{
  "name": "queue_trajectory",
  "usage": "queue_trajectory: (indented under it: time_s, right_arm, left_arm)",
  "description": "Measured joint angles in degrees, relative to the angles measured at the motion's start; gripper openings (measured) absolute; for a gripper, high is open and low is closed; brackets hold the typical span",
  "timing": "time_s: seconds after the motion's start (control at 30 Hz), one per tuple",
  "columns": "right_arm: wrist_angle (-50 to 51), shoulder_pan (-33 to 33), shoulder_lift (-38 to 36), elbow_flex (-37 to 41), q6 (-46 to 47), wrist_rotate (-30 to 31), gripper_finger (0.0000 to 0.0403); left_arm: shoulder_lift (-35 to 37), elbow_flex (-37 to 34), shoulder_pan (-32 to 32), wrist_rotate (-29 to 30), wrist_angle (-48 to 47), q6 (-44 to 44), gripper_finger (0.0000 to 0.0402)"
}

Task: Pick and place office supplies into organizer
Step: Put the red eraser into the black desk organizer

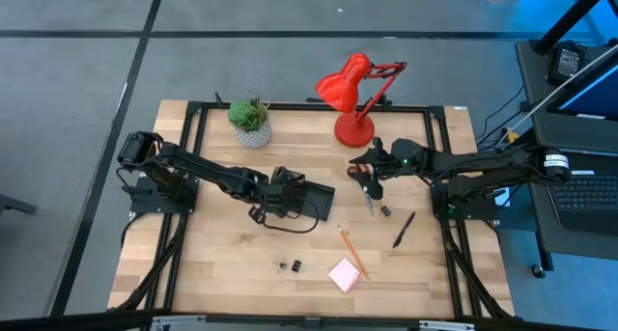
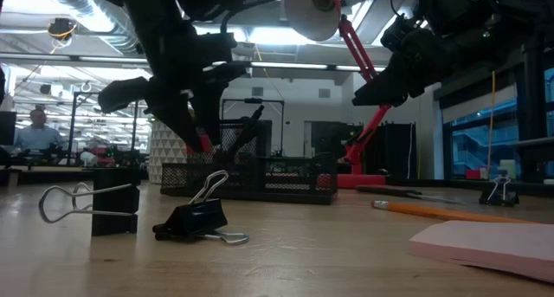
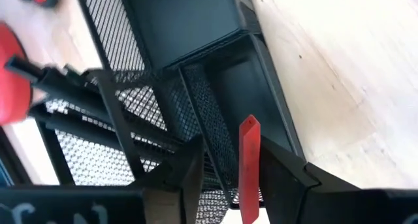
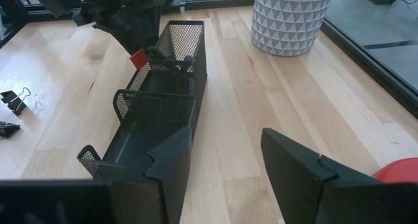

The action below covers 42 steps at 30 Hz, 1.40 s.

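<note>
Left hand over organizer, fingers apart around red eraser, long axis upright above compartment. Right hand empty, open, above scissors.

Overhead illumination is even and diffuse. In the high view the pale wooden table top reads bright and uniformly lit, with soft, short shadows beneath the arms.

In the low view, ceiling strip lights in the upper left of the frame cause glare; the arms stand as dark silhouettes against them. The black metal binder clips in the lower left are sharp, while the room behind is soft.

In the left wrist view the black wire-mesh organizer tray is blurred, with washed-out wood at the upper right.
</note>
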State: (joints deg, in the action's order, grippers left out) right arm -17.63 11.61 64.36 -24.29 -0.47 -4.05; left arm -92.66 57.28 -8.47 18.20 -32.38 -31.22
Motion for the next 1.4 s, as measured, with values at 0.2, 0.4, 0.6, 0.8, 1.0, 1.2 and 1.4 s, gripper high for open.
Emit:
queue_trajectory:
  time_s: [0.2,0.4,0.6,0.8,1.0,1.2,1.4]
  right_arm:
    - [0.0,-0.01,0.0,0.0,0.01,0.0,0.0188]
    - [-0.02,-0.01,0.0,0.0,0.02,0.0,0.0188]
    - [-0.02,0.01,0.0,0.0,0.17,0.0,0.0188]
    - [-0.04,0.01,0.0,0.0,0.19,0.0,0.0188]
    - [-0.04,-0.01,0.0,0.0,0.2,-0.02,0.0188]
    - [-0.05,0.01,0.0,0.0,0.2,-0.02,0.0188]
    - [-0.05,0.01,0.0,0.0,0.2,-0.02,0.0188]
  left_arm:
    - [0.0,-0.02,0.02,-2.42,0.22,9.47,0.0125]
    - [-0.02,-0.07,0.0,-4.57,3.74,23.15,0.0125]
    - [-0.02,-0.33,0.05,-3.76,4.91,29.0,0.0125]
    - [-0.02,-4.17,0.04,-3.24,11.2,28.98,0.0125]
    - [-0.02,-5.59,0.09,0.96,12.29,28.98,0.0125]
    - [-0.02,-6.21,0.09,-0.09,13.46,29.0,0.0125]
    - [-0.02,-6.21,0.07,-1.44,15.15,29.07,0.0125]
